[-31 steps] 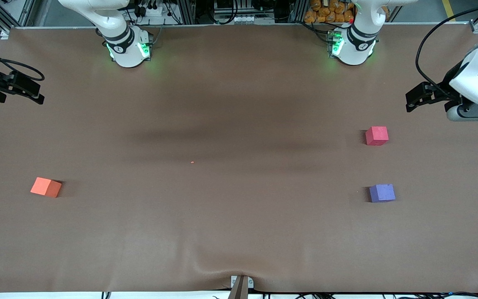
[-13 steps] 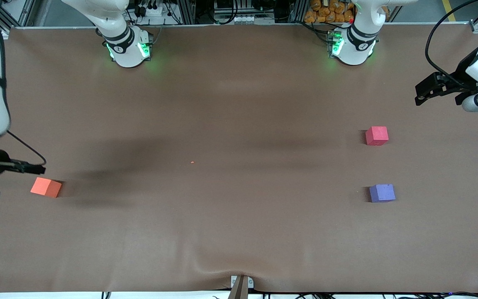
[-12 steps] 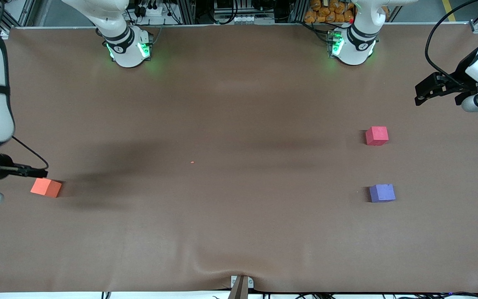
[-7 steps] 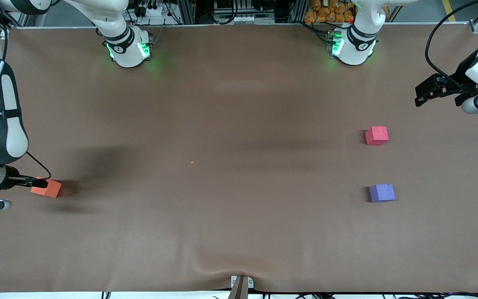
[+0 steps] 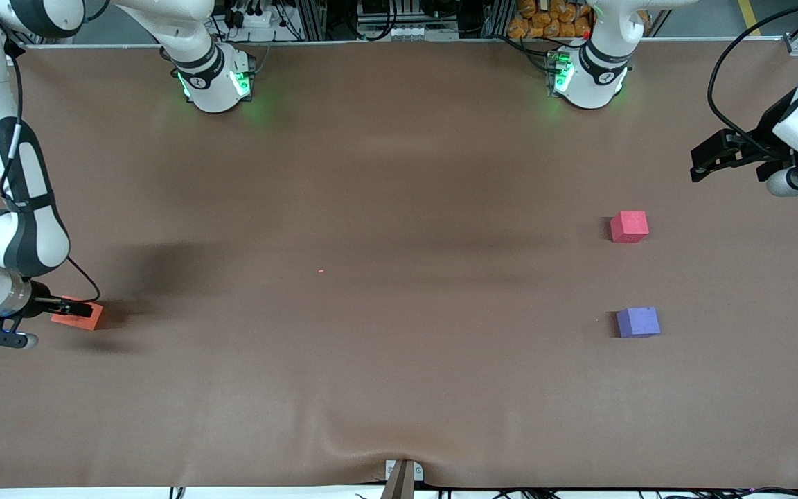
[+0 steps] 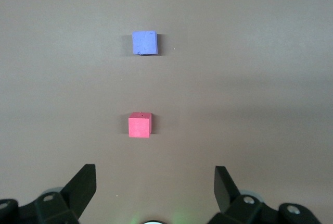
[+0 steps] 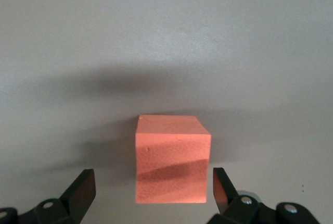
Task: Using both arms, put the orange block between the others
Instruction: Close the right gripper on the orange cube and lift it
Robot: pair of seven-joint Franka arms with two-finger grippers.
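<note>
Right pincer [image 7: 151,190] astride orange block [image 7: 171,159]

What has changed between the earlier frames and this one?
The right claw has swung in from the table's edge and come down over the orange block, open and straddling it, not yet gripping. The left claw rose slightly and waits open. The orange block, red-pink cube and purple cube have not moved.
</note>
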